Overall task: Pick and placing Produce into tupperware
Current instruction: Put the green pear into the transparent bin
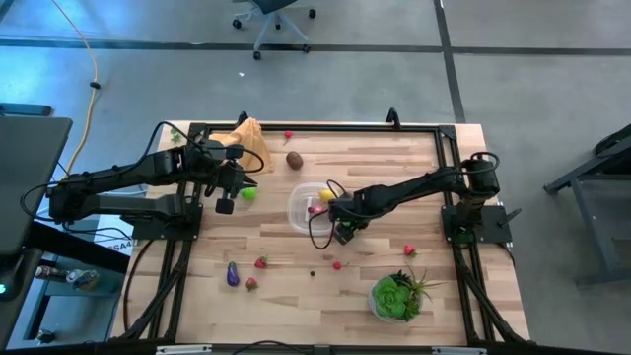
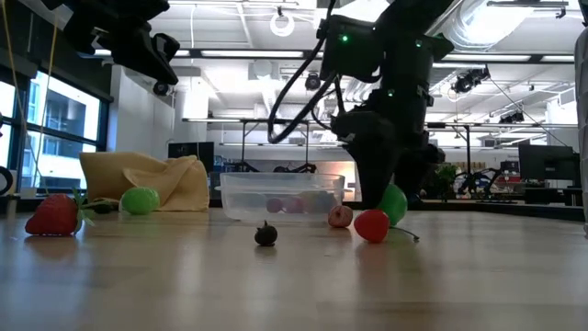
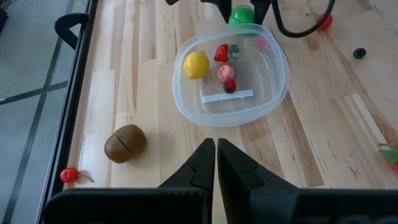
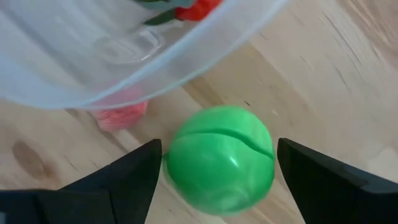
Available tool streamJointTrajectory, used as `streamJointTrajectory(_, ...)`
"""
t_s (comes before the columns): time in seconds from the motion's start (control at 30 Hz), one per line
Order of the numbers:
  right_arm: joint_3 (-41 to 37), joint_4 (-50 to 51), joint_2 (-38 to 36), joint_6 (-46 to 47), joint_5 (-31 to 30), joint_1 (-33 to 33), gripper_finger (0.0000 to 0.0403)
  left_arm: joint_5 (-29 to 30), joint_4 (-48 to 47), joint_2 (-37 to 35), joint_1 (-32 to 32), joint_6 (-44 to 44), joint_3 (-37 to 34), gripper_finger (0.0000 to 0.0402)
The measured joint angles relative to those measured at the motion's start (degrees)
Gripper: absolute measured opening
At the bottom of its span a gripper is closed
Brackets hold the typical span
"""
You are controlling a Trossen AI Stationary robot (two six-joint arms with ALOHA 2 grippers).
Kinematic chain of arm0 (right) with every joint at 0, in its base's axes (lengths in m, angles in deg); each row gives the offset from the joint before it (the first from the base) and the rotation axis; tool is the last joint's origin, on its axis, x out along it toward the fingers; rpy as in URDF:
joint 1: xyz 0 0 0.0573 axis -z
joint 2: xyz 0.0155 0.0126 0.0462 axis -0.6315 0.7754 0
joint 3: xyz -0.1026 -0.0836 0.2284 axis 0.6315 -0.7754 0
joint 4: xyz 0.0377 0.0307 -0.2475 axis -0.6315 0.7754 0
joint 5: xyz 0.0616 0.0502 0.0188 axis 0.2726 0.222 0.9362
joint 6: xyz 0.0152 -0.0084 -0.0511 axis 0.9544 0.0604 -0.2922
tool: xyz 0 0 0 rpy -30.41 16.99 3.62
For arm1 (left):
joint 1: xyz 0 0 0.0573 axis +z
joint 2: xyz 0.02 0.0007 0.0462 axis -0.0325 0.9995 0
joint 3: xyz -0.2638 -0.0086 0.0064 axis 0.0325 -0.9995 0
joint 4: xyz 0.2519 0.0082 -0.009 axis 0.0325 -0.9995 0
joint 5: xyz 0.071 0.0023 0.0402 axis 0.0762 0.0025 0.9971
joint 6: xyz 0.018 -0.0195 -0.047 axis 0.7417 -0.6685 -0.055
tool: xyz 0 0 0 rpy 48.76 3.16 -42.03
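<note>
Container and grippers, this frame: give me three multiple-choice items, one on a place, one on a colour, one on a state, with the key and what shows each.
1. Where is the green lime?
A. inside the container
B. on the table just outside the container, between the right gripper fingers
C. on the cloth

2. What colour is the lemon in the container?
A. yellow
B. purple
C. brown

3. How does the left gripper stand?
A. shut on a kiwi
B. wide open
C. shut, holding nothing

Key: B, the right wrist view shows the lime on wood beside the clear wall, a finger on either side; A, the left wrist view shows it yellow; C, its fingers meet with nothing between them, and the kiwi lies apart on the table.
</note>
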Motion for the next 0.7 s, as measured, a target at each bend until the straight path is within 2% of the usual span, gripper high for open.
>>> streamJointTrajectory(0.23, 0.00, 0.02, 0.00, 8.34, -0.02, 0.01, 0.0312, 0.00, 0.00, -0.02, -0.02, 0.02, 0.02, 0.0010)
streamJointTrajectory(0.5, 0.00, 0.04, 0.00, 10.12, -0.93, 0.02, 0.0309, 0.00, 0.00, -0.02, -0.02, 0.00, 0.02, 0.0010)
streamJointTrajectory(0.7, 0.07, -0.31, 1.03, 13.12, 0.49, -0.04, 0.0274, 0.00, 0.00, -0.02, -0.02, 0.00, 0.00, 0.0010)
